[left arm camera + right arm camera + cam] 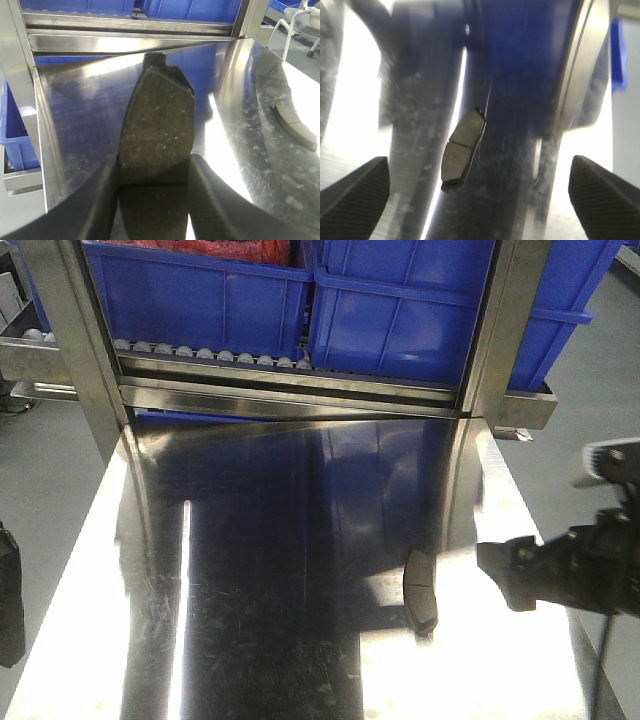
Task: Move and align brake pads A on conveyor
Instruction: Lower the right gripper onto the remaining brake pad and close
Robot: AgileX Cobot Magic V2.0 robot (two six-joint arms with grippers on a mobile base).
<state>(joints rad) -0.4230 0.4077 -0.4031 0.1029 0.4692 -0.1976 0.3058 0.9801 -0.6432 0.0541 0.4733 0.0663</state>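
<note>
My left gripper (154, 167) is shut on one dark grey brake pad (157, 120), which stands on end between the fingers above the shiny steel tabletop (85, 115). A second brake pad (420, 590) lies flat on the steel at the right of the table. It also shows at the right edge of the left wrist view as a pad (295, 127). My right gripper (480, 200) hangs open over the table. The lying pad (462, 150) is ahead of its fingers, left of the middle, untouched. In the front view the right gripper (505, 575) is just right of that pad. The conveyor is behind the table's far edge.
Blue plastic bins (400, 310) rest on a roller rack (220, 358) behind the table's far edge. Steel frame posts (70, 330) rise at both far corners. A white chair (300, 20) stands off the table's right side. The table's right edge (560, 680) runs under my right arm.
</note>
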